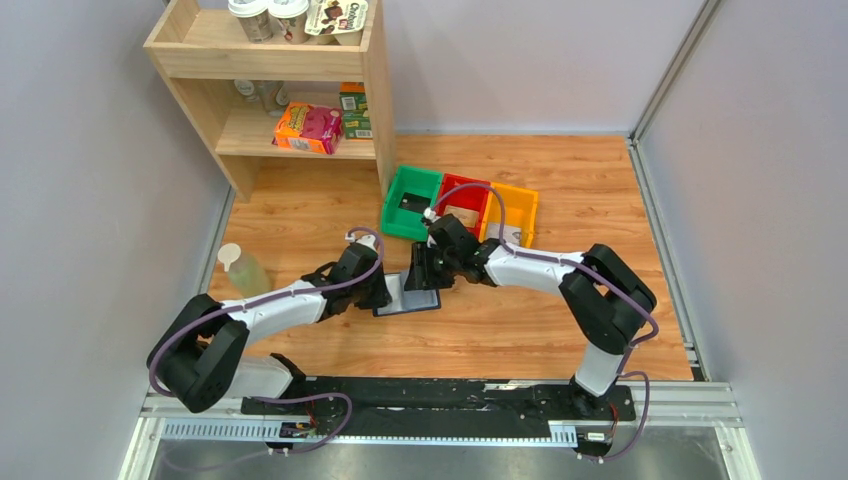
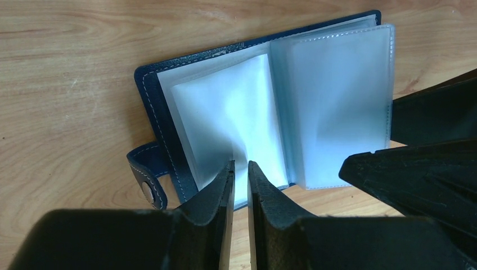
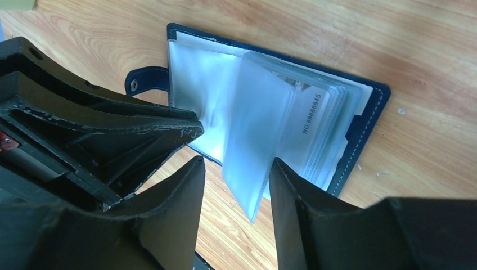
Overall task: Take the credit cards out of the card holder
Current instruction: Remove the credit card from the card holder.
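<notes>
Right gripper [image 3: 236, 166] stands half open astride one upright clear leaf of the card holder [image 2: 151, 101], clamping nothing; the holder lies open on the worktop [image 1: 620, 190] between my arms. The only credit card [image 3: 312, 115] I see sits in the stacked leaves just past one finger of that gripper, so the right arm is nearer. Left gripper [image 2: 241, 164] is narrowed to a slit at the opposite page's edge; I cannot tell whether it nips plastic.

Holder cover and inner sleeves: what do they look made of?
Cover: matte navy leather or faux leather, can't tell which; pale edge stitching, snap tab. Sleeves: soft frosted translucent plastic; they bulge and bend, and a card shows its print through one.
</notes>
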`<state>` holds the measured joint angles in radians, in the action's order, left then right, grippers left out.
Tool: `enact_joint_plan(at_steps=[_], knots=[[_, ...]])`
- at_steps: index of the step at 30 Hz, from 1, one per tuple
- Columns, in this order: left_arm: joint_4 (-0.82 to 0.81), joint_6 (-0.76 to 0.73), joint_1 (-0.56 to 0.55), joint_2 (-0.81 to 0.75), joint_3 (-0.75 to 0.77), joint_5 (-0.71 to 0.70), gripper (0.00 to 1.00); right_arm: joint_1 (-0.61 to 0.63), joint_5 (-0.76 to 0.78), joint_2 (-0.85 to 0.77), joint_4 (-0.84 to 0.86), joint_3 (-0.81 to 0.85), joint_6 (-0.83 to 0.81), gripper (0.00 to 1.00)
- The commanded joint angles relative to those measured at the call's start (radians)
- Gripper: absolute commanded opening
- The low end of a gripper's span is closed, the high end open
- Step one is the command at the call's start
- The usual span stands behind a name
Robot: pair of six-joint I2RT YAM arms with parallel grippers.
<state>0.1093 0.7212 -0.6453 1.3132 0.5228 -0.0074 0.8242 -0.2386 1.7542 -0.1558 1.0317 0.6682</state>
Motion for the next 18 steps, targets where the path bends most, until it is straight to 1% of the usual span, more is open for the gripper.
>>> enact_joint_plan(at_steps=[1,8,11,12,18], knots=[[0.02,0.021,-0.002,0.001,-0.032,0.038,0.21,0.01,-0.04,0.014,0.033,0.051,-0.016,0.5],[0.01,0.046,0.009,-0.077,-0.056,0.027,0.21,0.021,-0.149,0.031,0.071,0.102,-0.028,0.55],[0.026,0.069,0.013,-0.181,-0.085,0.011,0.21,0.027,-0.176,0.062,0.082,0.129,-0.032,0.55],[0.032,0.081,0.015,-0.208,-0.093,-0.02,0.22,0.029,-0.183,0.074,0.081,0.139,-0.032,0.56],[0.116,0.132,0.019,-0.448,-0.153,-0.1,0.24,0.029,-0.232,0.16,0.096,0.177,-0.016,0.56]])
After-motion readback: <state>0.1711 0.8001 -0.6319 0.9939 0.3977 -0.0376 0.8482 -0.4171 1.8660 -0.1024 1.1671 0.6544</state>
